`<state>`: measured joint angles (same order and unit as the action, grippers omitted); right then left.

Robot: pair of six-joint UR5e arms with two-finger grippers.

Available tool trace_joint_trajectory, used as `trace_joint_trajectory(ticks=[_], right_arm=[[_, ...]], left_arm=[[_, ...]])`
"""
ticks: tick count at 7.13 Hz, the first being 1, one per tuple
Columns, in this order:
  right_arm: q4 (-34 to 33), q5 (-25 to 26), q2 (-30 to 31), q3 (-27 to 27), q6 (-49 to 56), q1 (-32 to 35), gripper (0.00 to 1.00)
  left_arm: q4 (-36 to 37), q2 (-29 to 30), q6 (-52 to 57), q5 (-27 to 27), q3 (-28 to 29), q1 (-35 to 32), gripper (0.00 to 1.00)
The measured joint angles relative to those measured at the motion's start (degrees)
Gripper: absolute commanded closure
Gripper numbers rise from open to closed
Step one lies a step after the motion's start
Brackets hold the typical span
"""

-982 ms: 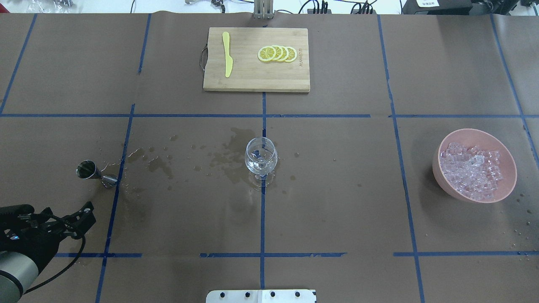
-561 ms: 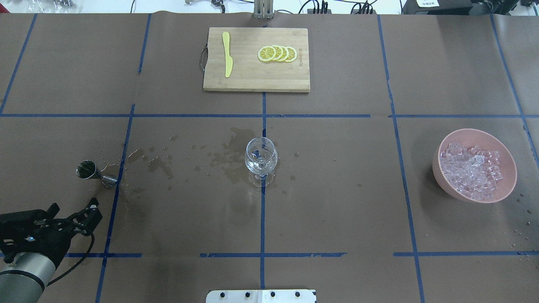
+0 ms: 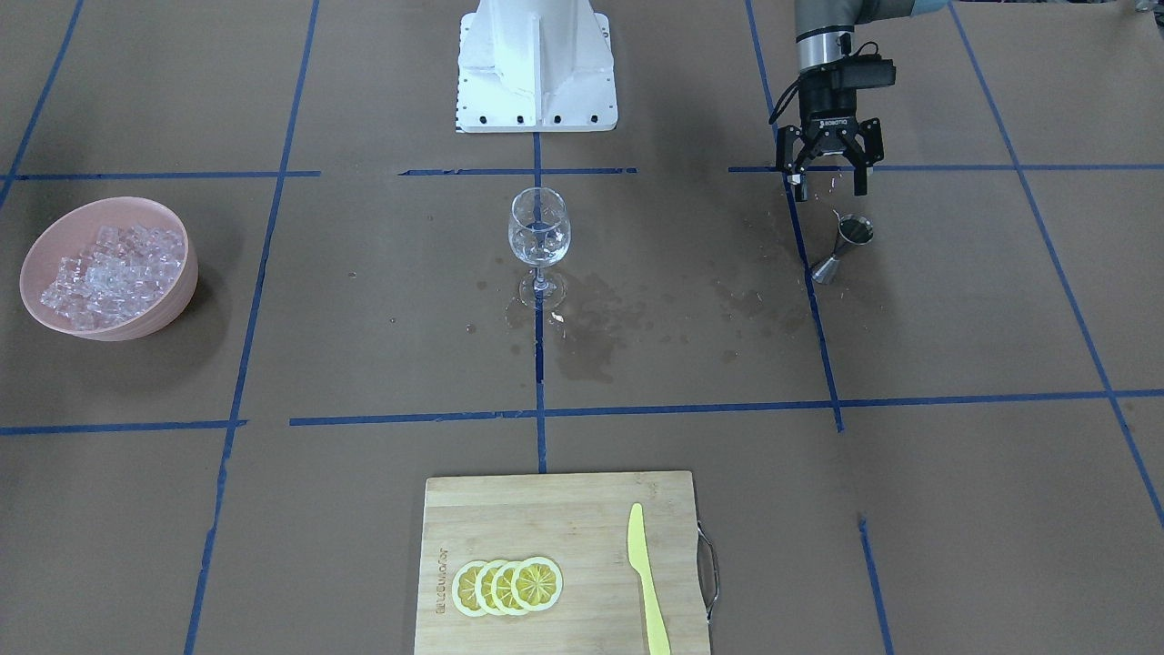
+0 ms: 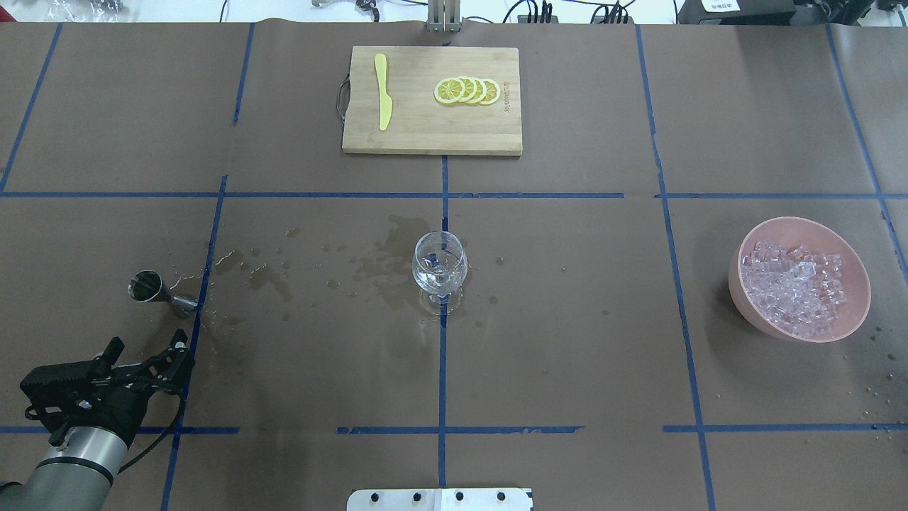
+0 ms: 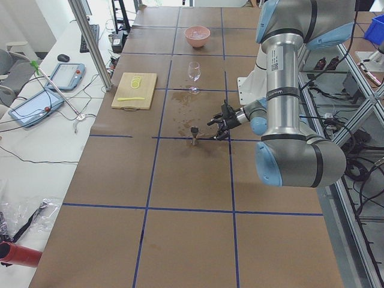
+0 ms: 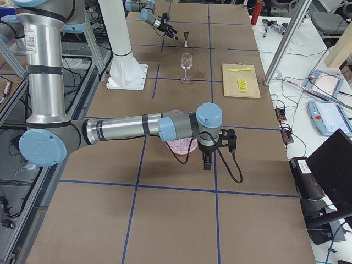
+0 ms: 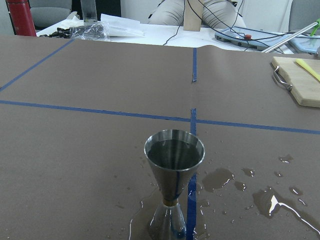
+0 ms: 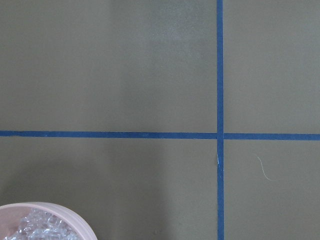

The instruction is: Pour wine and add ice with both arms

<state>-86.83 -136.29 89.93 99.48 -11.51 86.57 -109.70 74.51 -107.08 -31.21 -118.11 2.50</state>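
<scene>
A steel jigger [image 4: 159, 289] [image 7: 173, 175] stands upright on wet paper at the table's left. My left gripper [image 4: 147, 343] [image 3: 826, 178] hovers just on the robot's side of it, open and empty. A clear wine glass [image 4: 440, 265] [image 3: 539, 233] stands at the table's centre; the wine is too faint to make out. Ice [image 4: 796, 285] [image 3: 107, 266] is heaped in a pink bowl [image 4: 736, 289] at the right. My right gripper [image 6: 207, 160] hangs above that bowl and shows only in the exterior right view, where it is open.
A wooden cutting board [image 4: 415, 138] at the far side carries lemon slices [image 4: 467, 91] and a yellow knife [image 4: 383, 91]. Dark wet stains [image 4: 386, 264] spread between the jigger and the glass. The white pedestal base [image 3: 536, 64] stands at the robot's edge.
My left gripper has swung right and forward, closer to the jigger, and stays open. The glass, jigger and bowl have not moved.
</scene>
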Motion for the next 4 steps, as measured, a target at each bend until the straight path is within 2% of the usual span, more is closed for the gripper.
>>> trace_joint_trajectory(ticks=[4], right_arm=[[0.0, -0.6, 0.2, 0.6, -0.2, 0.0, 0.00]], left_arm=[[-0.1, 2.6, -0.1, 3.8, 4.0, -0.2, 0.00]])
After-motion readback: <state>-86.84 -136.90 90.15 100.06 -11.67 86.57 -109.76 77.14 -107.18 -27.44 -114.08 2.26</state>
